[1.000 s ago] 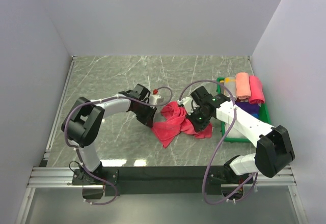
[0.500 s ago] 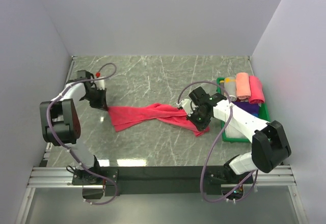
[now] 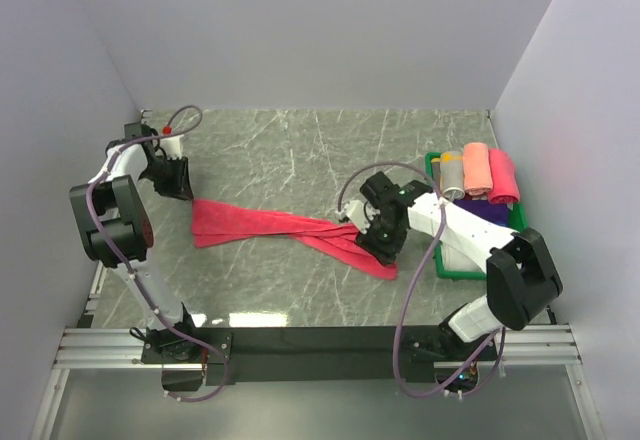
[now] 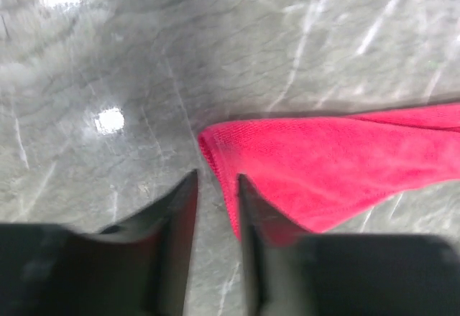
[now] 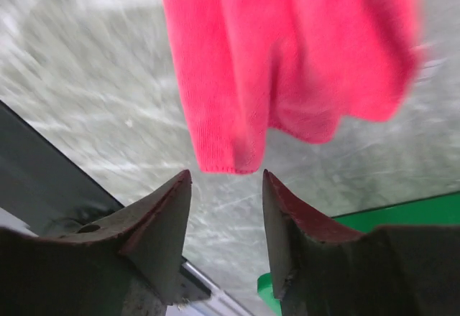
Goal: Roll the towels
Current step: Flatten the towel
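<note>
At the far left, the left claw stands just off the towel's end. Its fingers are a narrow slit apart with bare table showing between them, so it holds nothing. A second ago this claw was mid-table, at a bunched red heap. It has since swung out left, and the red towel now lies on the table as a long, twisted band from left to centre. I judge the spreading only half done: the cloth is drawn out lengthwise but not flat, so rolling cannot start cleanly yet. At the band's right end, the right claw is spread apart and empty, with the cloth's edge just beyond its tips. Farther right, a green bin holds finished rolls, salmon and pink. No brand, label or writing is readable.
</note>
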